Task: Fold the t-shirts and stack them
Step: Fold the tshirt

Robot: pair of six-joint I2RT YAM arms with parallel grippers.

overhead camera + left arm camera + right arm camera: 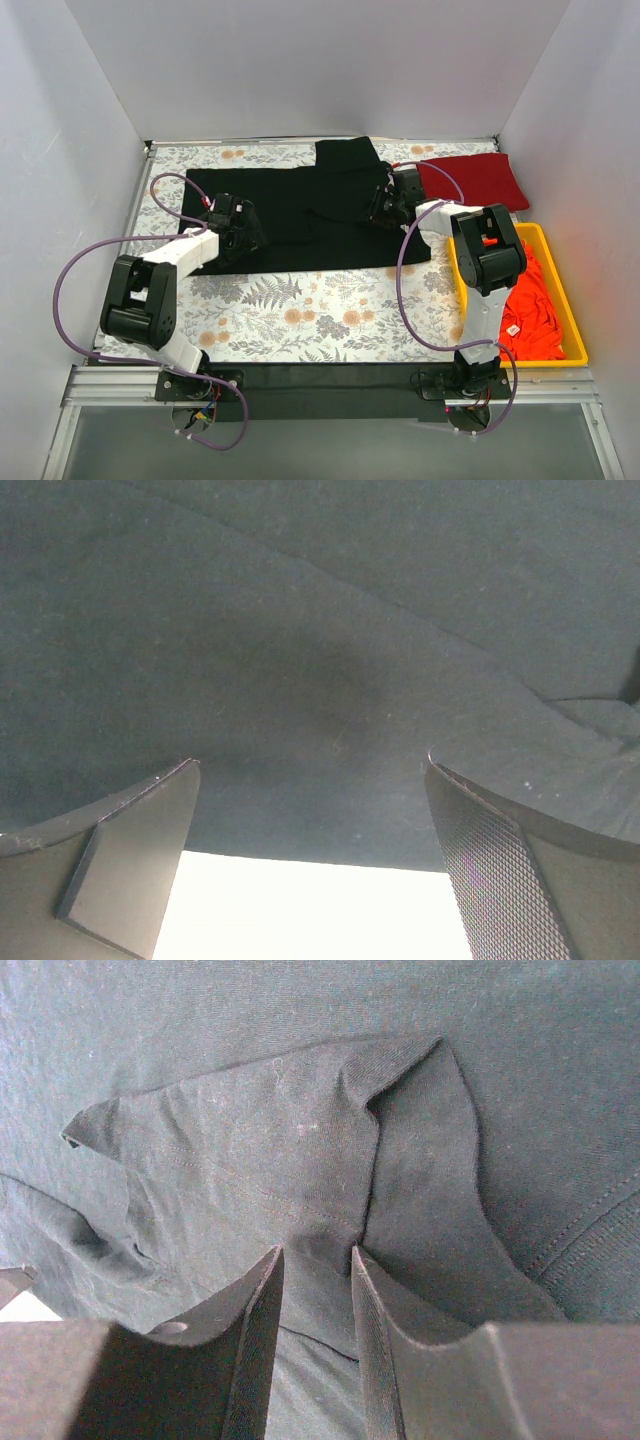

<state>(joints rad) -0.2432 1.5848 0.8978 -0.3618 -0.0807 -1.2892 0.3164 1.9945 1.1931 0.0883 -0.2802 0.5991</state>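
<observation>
The black shirt [300,220] is spread flat left of the bin [570,305]; a red shirt [475,180] is folded behind the bin and orange shirts [535,300] are heaped inside it. The left gripper [310,770] is held apart over the black shirt's end far from the bin. The right gripper [317,1255] is closing on a raised fold nearer the bin.
</observation>
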